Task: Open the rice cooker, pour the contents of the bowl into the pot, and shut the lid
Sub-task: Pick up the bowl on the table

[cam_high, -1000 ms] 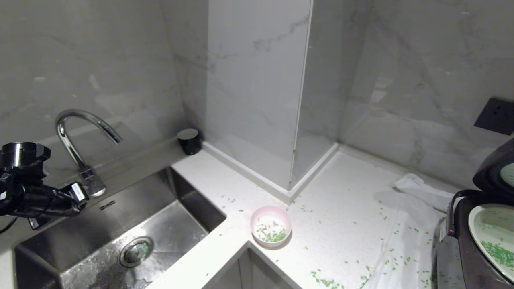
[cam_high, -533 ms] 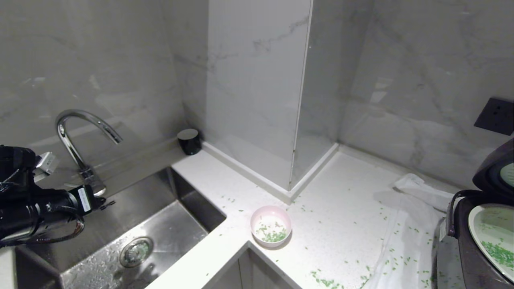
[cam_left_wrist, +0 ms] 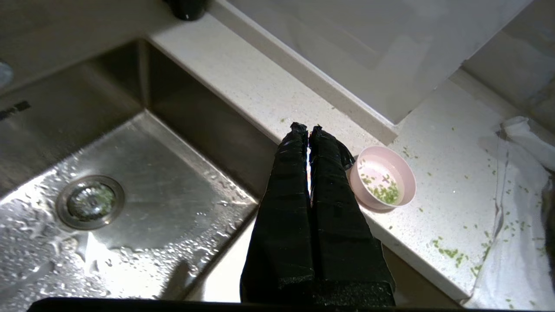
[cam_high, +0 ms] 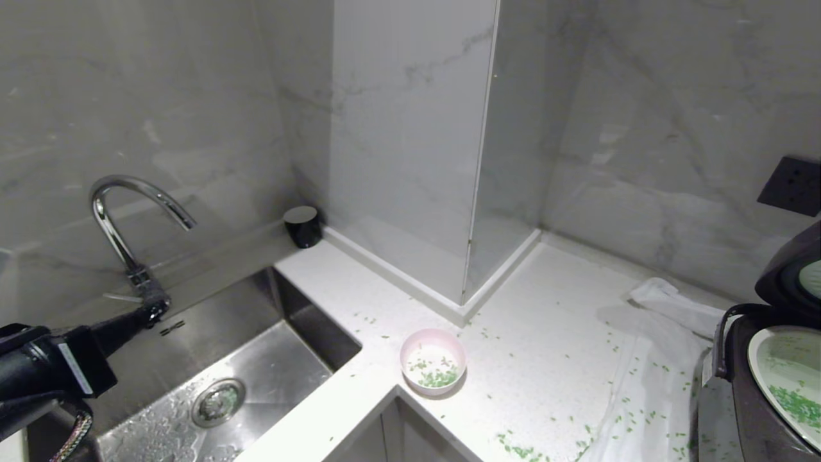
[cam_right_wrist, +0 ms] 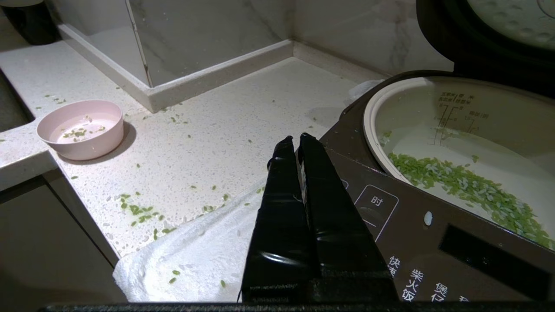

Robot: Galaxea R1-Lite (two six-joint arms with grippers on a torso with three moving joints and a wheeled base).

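Left gripper [cam_left_wrist: 308, 128] pressed fully shut with nothing between the fingers, hanging over the sink [cam_left_wrist: 143, 143] at the near edge of the counter [cam_left_wrist: 269, 91]. Pink bowl [cam_left_wrist: 383, 177] well away from those fingertips, on the counter corner next to the sink, upright, with a few green grains [cam_left_wrist: 383, 193] left inside. Drain [cam_left_wrist: 89, 201] off to the other side of the fingers, down in the wet basin. Seen from the head, left gripper [cam_high: 151, 308] low at the left edge, tip close to the base of the tap [cam_high: 125, 221], well apart from the bowl [cam_high: 433, 360]. Right gripper [cam_right_wrist: 295, 139] also closed on nothing, poised just over the front panel of the rice cooker [cam_right_wrist: 433, 234], above a white towel [cam_right_wrist: 204, 255] under the cooker. Pot [cam_right_wrist: 468, 130] right beside those fingertips, uncovered, with a band of green grains [cam_right_wrist: 459, 184] across its white floor. Lid [cam_right_wrist: 468, 39] raised behind the pot, pale inner plate facing forward. Loose grains scattered over counter and towel between bowl and cooker. Small black cylinder [cam_high: 302, 225] at the wall corner beyond the sink.
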